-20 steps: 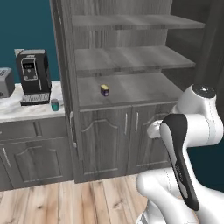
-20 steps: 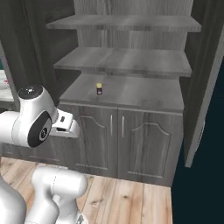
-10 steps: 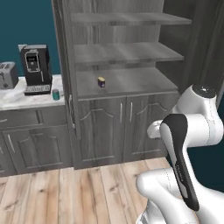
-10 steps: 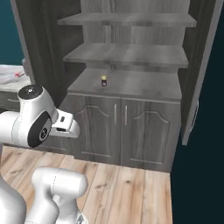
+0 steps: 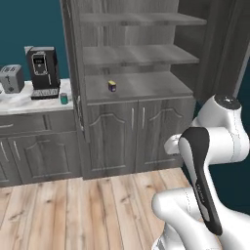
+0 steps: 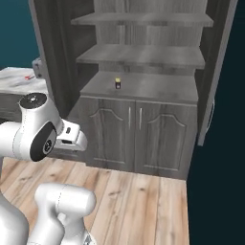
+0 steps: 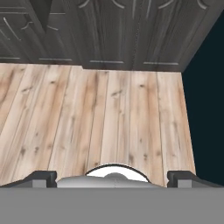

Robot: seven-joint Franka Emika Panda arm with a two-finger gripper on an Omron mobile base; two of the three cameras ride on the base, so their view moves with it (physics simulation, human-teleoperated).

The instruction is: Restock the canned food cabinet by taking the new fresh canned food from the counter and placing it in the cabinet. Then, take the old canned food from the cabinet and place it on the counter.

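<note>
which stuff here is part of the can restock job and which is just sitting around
Job: teal can on the counter; dark blue yellow-topped can on the cabinet shelf; open gripper.
Bystanders: coffee machine, toaster.

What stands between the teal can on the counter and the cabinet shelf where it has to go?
The cabinet's open left door and side wall. The teal can sits at the counter's end beside the cabinet, whose shelf is open-fronted and holds only the blue can.

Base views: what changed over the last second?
The base drove, so the whole scene shifted; the cabinet now looks farther off. Nothing was grasped or released. The arm kept its folded pose, the blue can stayed on its shelf, the teal can on the counter.
</note>
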